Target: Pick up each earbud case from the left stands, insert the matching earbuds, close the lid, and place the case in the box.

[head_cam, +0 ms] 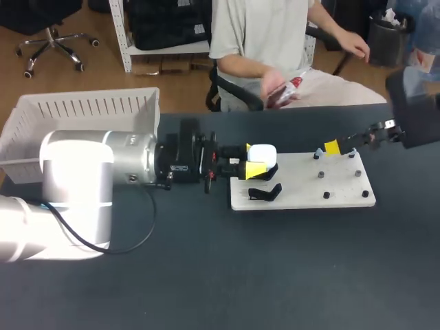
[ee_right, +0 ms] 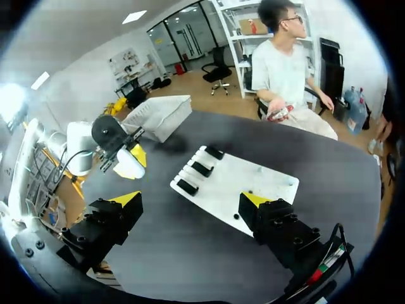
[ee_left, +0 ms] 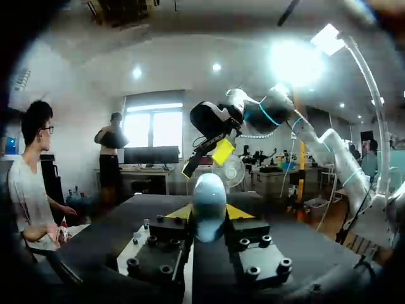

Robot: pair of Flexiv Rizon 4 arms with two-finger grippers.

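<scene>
1. Left claw (head_cam: pixel 253 162) is clamped on the white case (head_cam: pixel 262 152), held over the board's (head_cam: pixel 302 189) left end.
2. Right claw (ee_right: pixel 190 201) stands wide apart, over the board's far right part.

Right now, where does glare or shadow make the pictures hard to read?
Head view: glare washes out the left arm's white casing. Left wrist view: a ceiling lamp flares above the right arm, yet the earbud case between the left gripper's fingers reads well. Right wrist view: bright glare at the far left edge; a soft shadow on the table beside the box.
</scene>
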